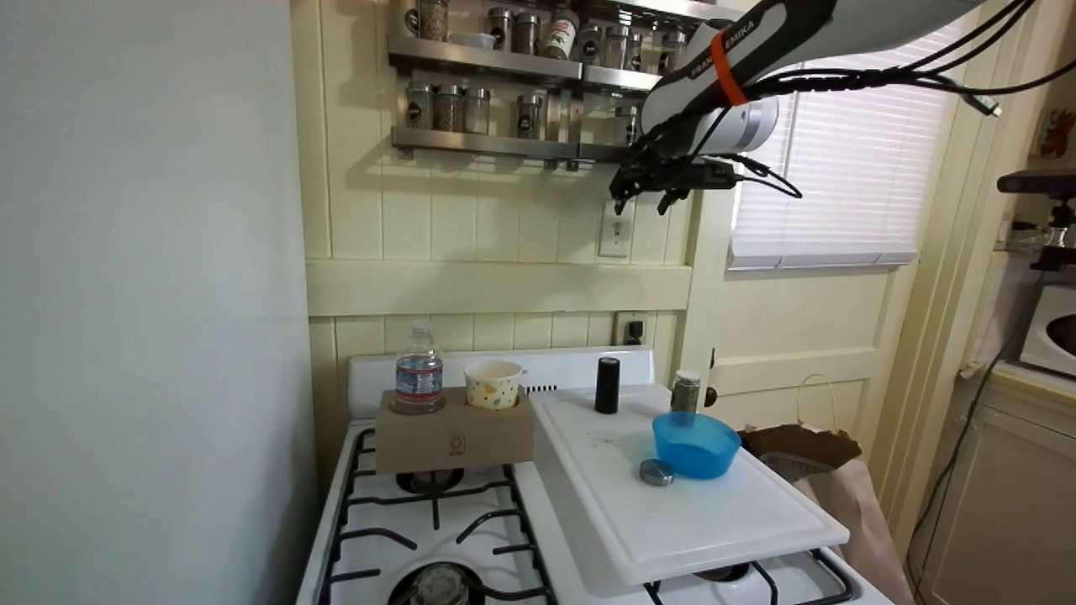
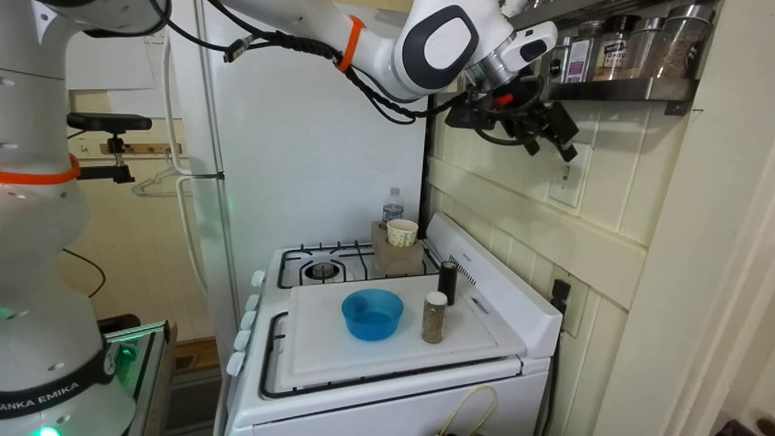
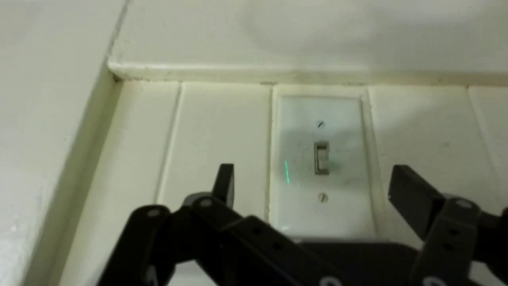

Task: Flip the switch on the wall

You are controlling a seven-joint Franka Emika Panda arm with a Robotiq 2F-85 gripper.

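The switch is an off-white wall plate with a small centre toggle (image 3: 322,159) and two screws; it also shows in both exterior views (image 1: 615,233) (image 2: 568,181). The wall (image 1: 496,214) is pale cream-yellow beadboard around it. My gripper (image 3: 313,174) is open and empty, its two black fingers spread wide, one on each side of the plate in the wrist view. In both exterior views the gripper (image 1: 642,207) (image 2: 551,151) is at the plate's upper part, in front of the wall. Fingertip contact with the wall cannot be told. The wrist picture stands upside down. Which way the toggle points is unclear.
Metal shelves (image 1: 479,143) with spice jars hang just above the gripper. A wall rail (image 1: 504,288) runs below the switch. The stove below bears a white board (image 1: 605,496), a blue bowl (image 1: 696,449), jars and a cardboard box (image 1: 454,445) with a bottle and cup.
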